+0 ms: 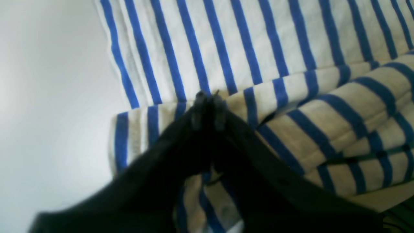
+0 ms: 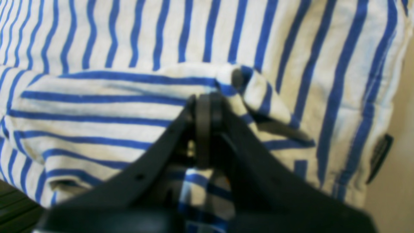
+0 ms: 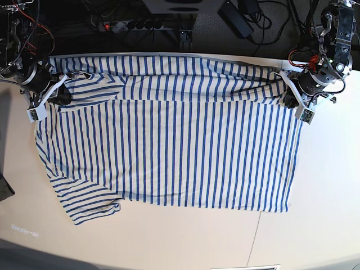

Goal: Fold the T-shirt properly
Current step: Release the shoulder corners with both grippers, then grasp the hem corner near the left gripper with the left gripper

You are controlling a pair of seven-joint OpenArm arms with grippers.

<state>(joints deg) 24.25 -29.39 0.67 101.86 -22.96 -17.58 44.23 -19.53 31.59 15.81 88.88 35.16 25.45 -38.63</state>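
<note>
Closest to the lens in both wrist views are the black plastic grippers, each sitting right on a rolled edge of the soft white cotton T-shirt with thin blue stripes (image 3: 169, 140). The right gripper (image 2: 207, 100) is pinching a bunched fold of the cloth with its jaws pressed together. The left gripper (image 1: 209, 97) is showing its tips nearly touching at the folded hem, but the view is blurry, so I can't tell if it's gripping the fabric or letting go. From above, the shirt is lying flat across the pale matte table (image 3: 315, 225), long axis running side to side, with its far long edge already doubled over toward the middle into a lumpy band. One short sleeve is sticking out at the near corner on the right arm's side. Each arm is sitting at one end of that folded band, so I'd guess the next fold depends on both ends travelling together toward the near edge. The fabric looks limp and wrinkly, likely to sag between the grips.
</note>
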